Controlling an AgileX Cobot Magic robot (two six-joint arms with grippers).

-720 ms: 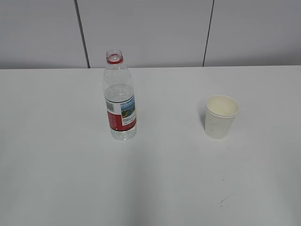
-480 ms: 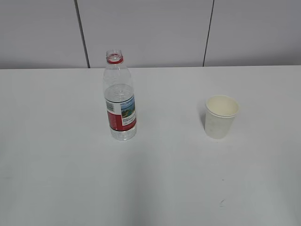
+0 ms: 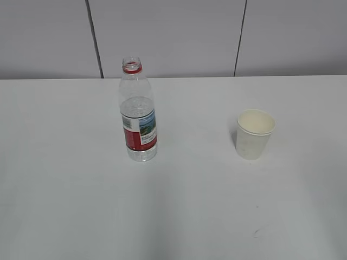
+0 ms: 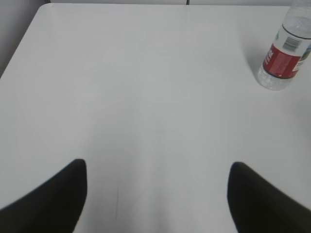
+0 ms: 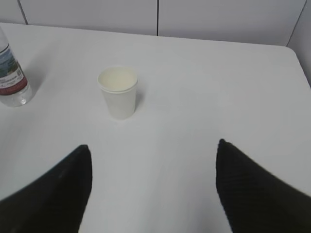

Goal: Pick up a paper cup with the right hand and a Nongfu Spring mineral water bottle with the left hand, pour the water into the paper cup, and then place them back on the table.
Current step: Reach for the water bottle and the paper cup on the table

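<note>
Starting out, we are holding both the left claw (image 4: 156, 194) and right claw (image 5: 153, 184) spread and empty; bottle (image 3: 138, 114) and paper cup (image 3: 255, 134) are standing untouched, well apart, on the desk (image 3: 179, 216).

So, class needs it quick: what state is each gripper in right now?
Left gripper: open, holding nothing.
Right gripper: open, holding nothing.
</note>
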